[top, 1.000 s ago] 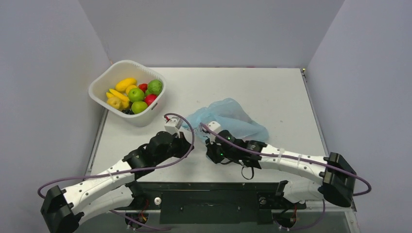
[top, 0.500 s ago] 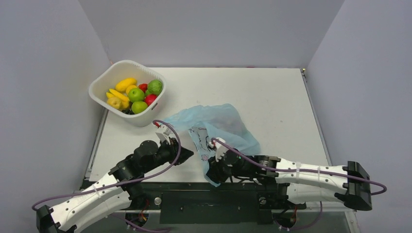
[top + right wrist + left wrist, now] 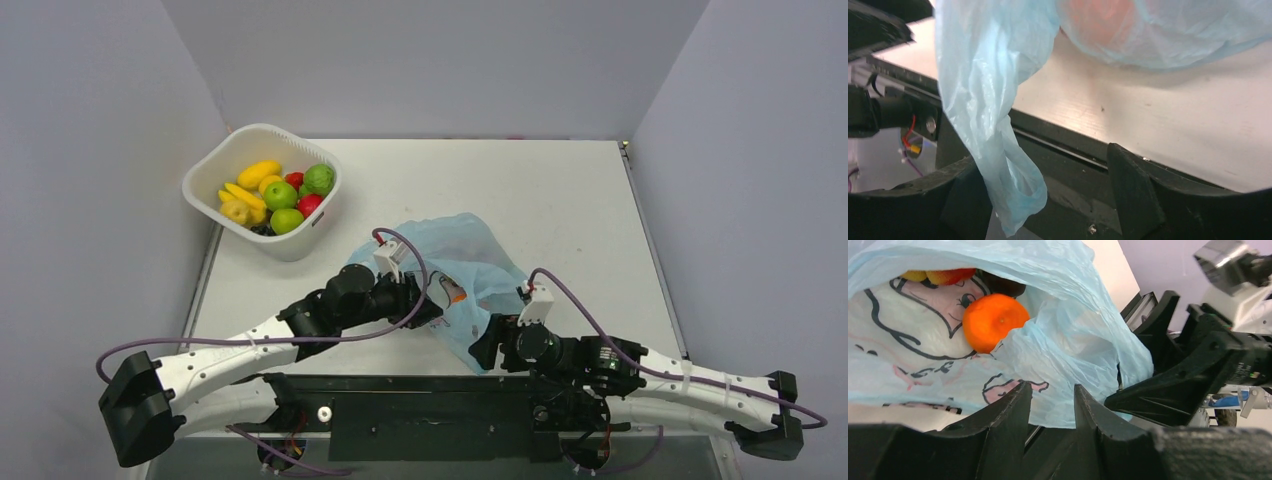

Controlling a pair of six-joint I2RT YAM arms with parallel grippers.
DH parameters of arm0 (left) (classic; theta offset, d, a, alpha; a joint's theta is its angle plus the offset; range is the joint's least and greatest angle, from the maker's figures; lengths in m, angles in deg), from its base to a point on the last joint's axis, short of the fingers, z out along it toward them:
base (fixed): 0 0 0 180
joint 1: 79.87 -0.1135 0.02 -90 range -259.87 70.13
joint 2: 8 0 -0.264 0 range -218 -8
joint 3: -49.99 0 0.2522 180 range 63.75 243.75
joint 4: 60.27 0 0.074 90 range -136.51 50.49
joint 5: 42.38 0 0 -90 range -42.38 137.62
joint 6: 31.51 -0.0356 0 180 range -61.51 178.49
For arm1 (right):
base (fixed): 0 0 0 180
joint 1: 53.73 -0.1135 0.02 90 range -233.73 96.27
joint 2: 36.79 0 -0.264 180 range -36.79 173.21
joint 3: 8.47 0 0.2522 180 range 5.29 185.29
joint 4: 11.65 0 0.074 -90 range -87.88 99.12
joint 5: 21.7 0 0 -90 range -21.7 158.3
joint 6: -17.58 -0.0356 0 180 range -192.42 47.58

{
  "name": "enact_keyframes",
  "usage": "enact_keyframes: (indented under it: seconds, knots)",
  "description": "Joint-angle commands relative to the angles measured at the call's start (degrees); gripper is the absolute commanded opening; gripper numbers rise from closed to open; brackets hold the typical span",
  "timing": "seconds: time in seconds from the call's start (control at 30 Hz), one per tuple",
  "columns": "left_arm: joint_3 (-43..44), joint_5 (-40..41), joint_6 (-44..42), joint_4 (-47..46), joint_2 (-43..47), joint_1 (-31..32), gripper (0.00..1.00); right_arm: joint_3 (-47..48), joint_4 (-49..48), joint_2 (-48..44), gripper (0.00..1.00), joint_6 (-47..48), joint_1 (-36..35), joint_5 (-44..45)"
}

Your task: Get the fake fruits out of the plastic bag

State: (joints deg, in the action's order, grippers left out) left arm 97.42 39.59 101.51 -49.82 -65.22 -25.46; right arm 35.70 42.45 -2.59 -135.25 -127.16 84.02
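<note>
— At the near middle of the table (image 3: 560, 190) we logged the plastic bag (image 3: 470, 262): crumpled, light blue, dark drawing on it, mouth turned toward the left arm. Where did we place the left gripper (image 3: 428, 303)?

— Right at that mouth. From the left wrist view its 2 fingers (image 3: 1010, 412) stood a little apart with a narrow gap, and we saw nothing clamped. Bag film lay just beyond the tips.

— Fruits?

— Those we saw were inside the bag. The orange (image 3: 995, 327) lay nearest the opening, resting on the printed film. The dark round fruit (image 3: 1004, 286) sat just behind it. A red-and-yellow shape (image 3: 940, 275) showed under the upper fold, too hidden to name.

— From above?

— Only the orange showed, a small spot at the mouth beside the left gripper.

— And the right gripper (image 3: 1045, 162)?

— By the table's front edge, at the bag's near corner. Jaws wide apart. 1 twisted strand of bag hung down between them, close to the finger (image 3: 960, 192) on that view's left. We could not tell whether it touched.

— Anything else?

— The white basket (image 3: 300, 245) sat at the far left, well apart from the bag, holding a banana (image 3: 258, 173), green apples (image 3: 281, 194) and red fruits (image 3: 309, 204).
</note>
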Motion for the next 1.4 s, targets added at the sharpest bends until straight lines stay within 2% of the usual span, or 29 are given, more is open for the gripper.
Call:
enact_keyframes:
  seconds: [0.0, 0.13, 0.23, 0.37, 0.57, 0.67, 0.77, 0.83, 0.87, 0.93, 1.0, 1.17, 1.37]
  knots:
    - [5.0, 0.4, -2.07, -4.83, -3.12, 0.34, 0.36, 8.03, 4.31, 3.52, 0.72, -0.3, 1.03, 9.92]
    - [7.78, 2.28, -2.89, -1.79, -5.53, 0.32, 0.36, 15.49, 6.64, 9.5, 0.78, 2.62, 4.28, 10.18]
    - [7.01, 2.76, -2.54, -2.28, -5.59, 0.32, 0.37, 21.09, 10.2, 14.24, 0.84, 3.08, 5.28, 12.01]
    - [5.55, 3.82, -1.19, -3.37, -6.89, 0.1, 0.39, 24.77, 11.45, 19.94, 0.86, 4.25, 7.59, 11.48]
    - [1.59, 2.78, 1.23, -9.9, -9.43, 0.01, 0.4, 25.67, 6.86, 24.04, 0.88, 0.21, 10.87, 11.58]
    - [0.74, 2.01, 1.46, -12.19, -12.09, 0.01, 0.41, 21.02, 3.65, 25.86, 0.88, -0.45, 13.55, 13.01]
    - [-0.18, 1.33, 1.72, -14.46, -14.81, 0.08, 0.42, 14.3, -3.13, 26.2, 0.74, 0.48, 16.54, 15.57]
    - [-0.86, 0.28, 2.35, -17.22, -16.84, 0.12, 0.42, 9.38, -7.09, 25.51, 0.49, 1.38, 17.93, 15.64]
    - [-1.19, -0.54, 2.63, -17.9, -18.15, 0.19, 0.42, 5.7, -9.08, 24.1, 0.27, 2.0, 18.22, 15.34]
    - [-1.56, -1.49, 2.76, -19.59, -20.02, 0.25, 0.42, 0.8, -14.18, 21.66, 0.1, 3.69, 18.54, 13.92]
    - [-1.64, -2.02, 2.76, -20.62, -21.65, 0.3, 0.42, -2.62, -17.42, 19.6, 0.0, 4.7, 19.13, 13.34]
    - [-2.51, -2.04, 3.02, -21.65, -22.83, 0.33, 0.41, -6.84, -24.14, 20.12, 0.0, 11.11, 20.79, 11.63]
    - [-3.77, 0.36, 2.18, -15.57, -16.69, 0.28, 0.41, 0.01, -30.94, 34.72, 0.0, 23.04, 22.18, 4.28]
